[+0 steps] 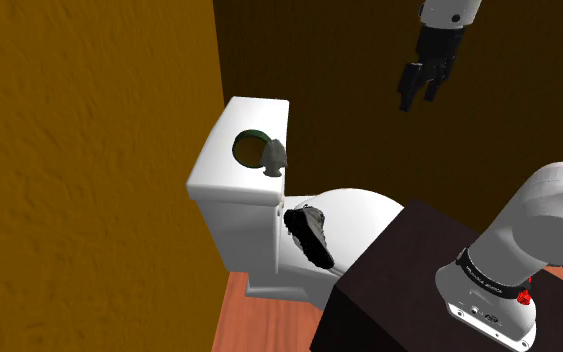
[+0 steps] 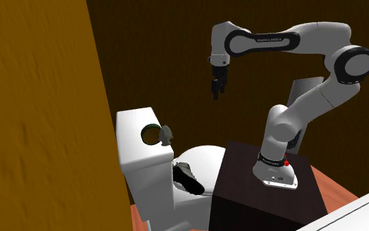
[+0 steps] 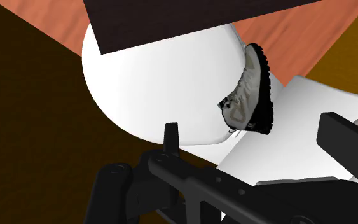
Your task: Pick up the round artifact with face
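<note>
A round dark green disc (image 1: 248, 148) lies flat on the white toilet tank's lid (image 1: 219, 160), with a small grey lumpy piece (image 1: 274, 155) touching its edge; I cannot make out a face on either. The second exterior view has the disc (image 2: 151, 133) and grey piece (image 2: 166, 134) on the same lid. My black gripper (image 1: 419, 98) hangs high in the air, well above and off to the shoulder view's right of the tank, open and holding nothing. In the second exterior view the gripper (image 2: 216, 92) points down. In the wrist view its fingers (image 3: 170, 135) stand apart.
A grey shoe with a black sole (image 1: 309, 232) leans on the closed toilet lid (image 1: 364, 215) against the tank. The dark stand (image 1: 399, 280) sits close beside the bowl. An orange wall (image 1: 79, 150) borders the tank; a dark brown wall is behind.
</note>
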### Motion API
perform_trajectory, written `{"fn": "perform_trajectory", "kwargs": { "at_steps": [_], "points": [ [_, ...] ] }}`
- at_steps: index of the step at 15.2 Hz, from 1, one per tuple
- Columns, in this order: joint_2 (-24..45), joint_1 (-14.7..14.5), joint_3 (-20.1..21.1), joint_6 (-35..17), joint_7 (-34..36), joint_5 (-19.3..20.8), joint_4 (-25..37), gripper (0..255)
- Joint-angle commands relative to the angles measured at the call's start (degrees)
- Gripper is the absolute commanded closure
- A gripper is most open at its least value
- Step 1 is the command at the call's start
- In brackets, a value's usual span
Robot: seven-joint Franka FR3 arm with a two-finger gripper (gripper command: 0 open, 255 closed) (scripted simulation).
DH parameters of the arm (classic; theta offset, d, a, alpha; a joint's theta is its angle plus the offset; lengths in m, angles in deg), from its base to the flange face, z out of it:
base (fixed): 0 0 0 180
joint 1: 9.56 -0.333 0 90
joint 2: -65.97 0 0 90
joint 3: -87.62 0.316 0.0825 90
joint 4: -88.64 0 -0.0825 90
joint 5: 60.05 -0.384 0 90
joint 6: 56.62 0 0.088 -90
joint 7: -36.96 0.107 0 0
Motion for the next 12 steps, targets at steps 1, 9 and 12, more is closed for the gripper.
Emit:
{"fn": "perform_trajectory", "kwargs": {
  "at_steps": [1, 9, 12],
  "points": [
    [0.0, 0.0, 0.0, 0.0, 0.0, 0.0, 0.0, 0],
    [15.8, -4.0, 5.6, -3.9, 1.6, -1.7, 10.2, 0],
    [21.8, -5.2, 7.7, -4.5, 2.2, -1.6, 14.9, 0]
  ]
}}
